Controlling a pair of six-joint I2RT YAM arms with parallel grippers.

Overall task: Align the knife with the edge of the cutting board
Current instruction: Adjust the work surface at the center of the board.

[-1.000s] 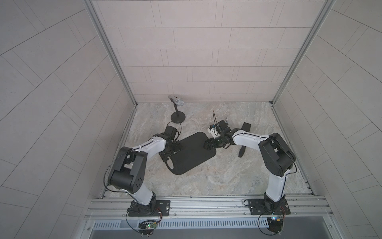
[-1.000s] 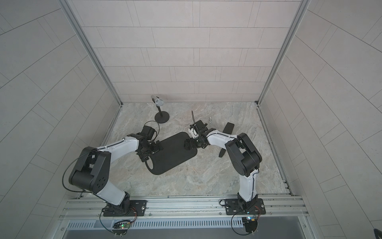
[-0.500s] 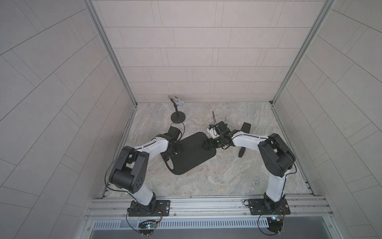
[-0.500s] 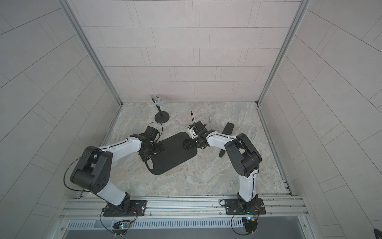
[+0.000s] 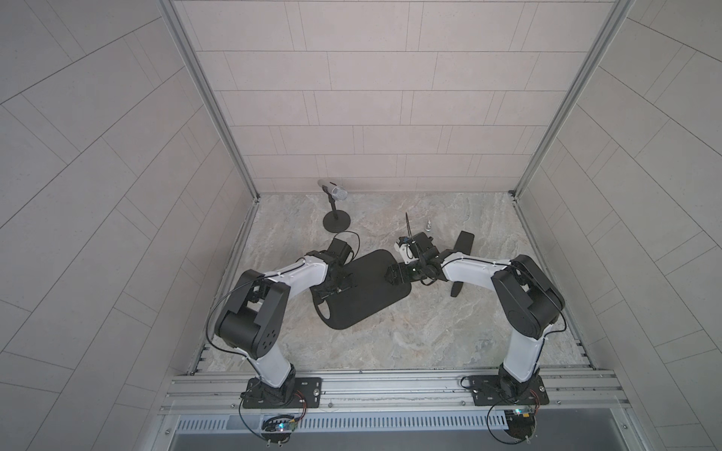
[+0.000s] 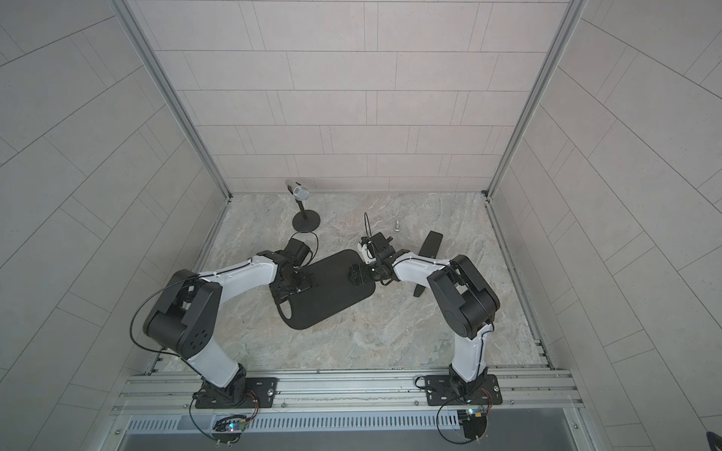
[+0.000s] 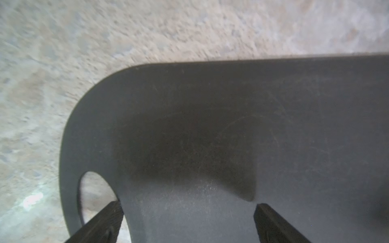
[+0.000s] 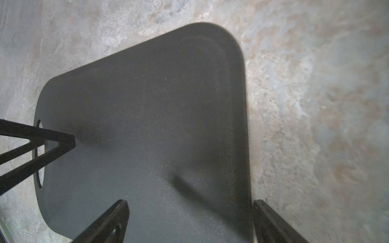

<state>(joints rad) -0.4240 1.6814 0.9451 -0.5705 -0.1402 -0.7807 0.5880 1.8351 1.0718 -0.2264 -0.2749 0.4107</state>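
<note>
— Black jaws spread wide: is the right gripper (image 8: 190, 206) empty?
— Empty. It hangs at the right end of the cutting board (image 8: 147, 105), one finger above the board, one just past its edge, grasping nothing.
— And the left gripper (image 7: 189, 208)?
— Released too, low over the board's left end, beside the oval handle hole (image 7: 94, 193).
— Where is the knife (image 5: 464, 244) (image 6: 431, 244)?
— Flat on the table (image 5: 390, 332), right of the board and apart from it, partly hidden behind the right arm (image 5: 472, 273), broad blade far, slim handle near. In both top views it runs parallel to no board edge.
— So how far along?
— Barely begun, by my reading. Neither gripper touches the knife; reaching it, moving it to the board and squaring it along an edge all remain.
</note>
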